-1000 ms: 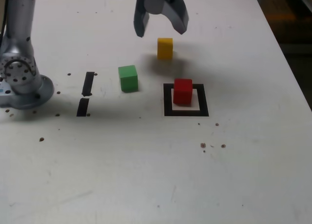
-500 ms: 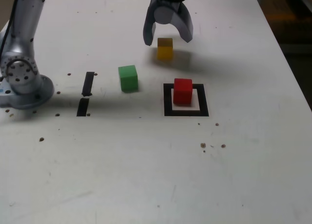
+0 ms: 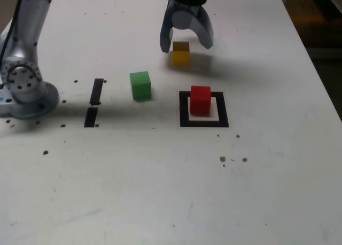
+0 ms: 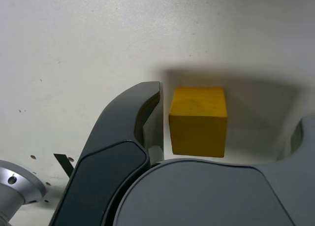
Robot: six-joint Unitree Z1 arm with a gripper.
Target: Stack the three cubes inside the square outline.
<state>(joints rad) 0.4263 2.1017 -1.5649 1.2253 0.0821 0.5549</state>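
The yellow cube (image 3: 180, 53) rests on the white table, and my gripper (image 3: 186, 44) hangs open right over it with one finger on each side. In the wrist view the yellow cube (image 4: 199, 120) sits between the jaws with a gap on both sides; one finger (image 4: 123, 142) stands close beside it. The red cube (image 3: 200, 100) stands inside the square outline (image 3: 184, 110), toward its back left part. To the exterior view's left of the outline lies the green cube (image 3: 140, 85) on bare table.
The arm's metal base (image 3: 24, 90) occupies the exterior view's left edge. Two short black tape strips (image 3: 94, 102) lie between the base and the green cube. Small dark specks dot the table. The table's right edge runs along the exterior view's right.
My gripper has come down and a little to the exterior view's right, from above and behind the yellow cube to straddling it. The jaws have narrowed slightly. No cube has moved.
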